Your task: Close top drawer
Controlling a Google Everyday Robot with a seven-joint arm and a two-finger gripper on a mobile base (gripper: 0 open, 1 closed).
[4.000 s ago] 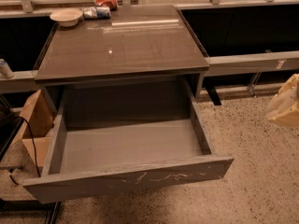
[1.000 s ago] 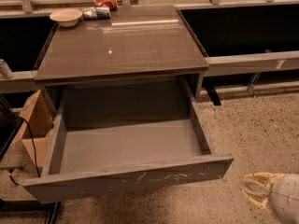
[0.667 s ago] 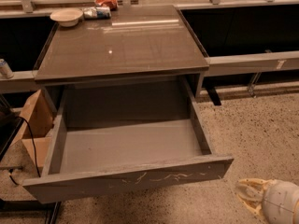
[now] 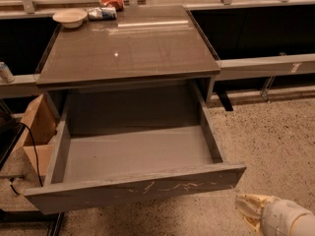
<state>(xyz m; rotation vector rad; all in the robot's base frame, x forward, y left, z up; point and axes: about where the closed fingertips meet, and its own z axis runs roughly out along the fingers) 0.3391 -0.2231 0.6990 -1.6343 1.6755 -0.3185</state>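
Note:
The top drawer (image 4: 133, 154) is a wide grey wood-grain drawer, pulled fully out from under the grey cabinet top (image 4: 128, 45). It is empty inside. Its flat front panel (image 4: 138, 188) faces me and bears pale scratch marks. My gripper (image 4: 248, 209) is at the bottom right corner of the view, low and just right of the drawer front's right end, not touching it. Only its pale tip and white wrist show.
A white bowl (image 4: 69, 17), a red packet (image 4: 111, 2) and a wrapped item (image 4: 101, 13) sit at the cabinet top's back edge. A cardboard box (image 4: 37, 132) and a black cable (image 4: 29, 151) are left of the drawer. Speckled floor (image 4: 275, 141) lies to the right.
The gripper came down from the right edge to the bottom right corner, then shifted left toward the drawer front's right end. The drawer has not moved.

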